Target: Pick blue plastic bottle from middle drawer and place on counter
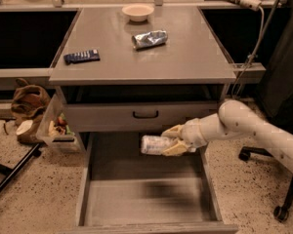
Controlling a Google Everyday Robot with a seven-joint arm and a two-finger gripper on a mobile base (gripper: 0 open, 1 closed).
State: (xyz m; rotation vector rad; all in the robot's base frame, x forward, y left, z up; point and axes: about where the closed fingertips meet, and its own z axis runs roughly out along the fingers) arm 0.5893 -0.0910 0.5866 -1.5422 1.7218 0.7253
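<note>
The blue plastic bottle lies sideways in my gripper, held in the air above the open middle drawer and just below the grey drawer front with the black handle. The gripper is shut on the bottle's right end, with the white arm reaching in from the right. The counter is the wide grey top above, higher than the bottle.
On the counter lie a shiny foil packet, a dark blue flat object and a pale bowl. A bag and a clear bin stand on the floor at left. A chair base is at right.
</note>
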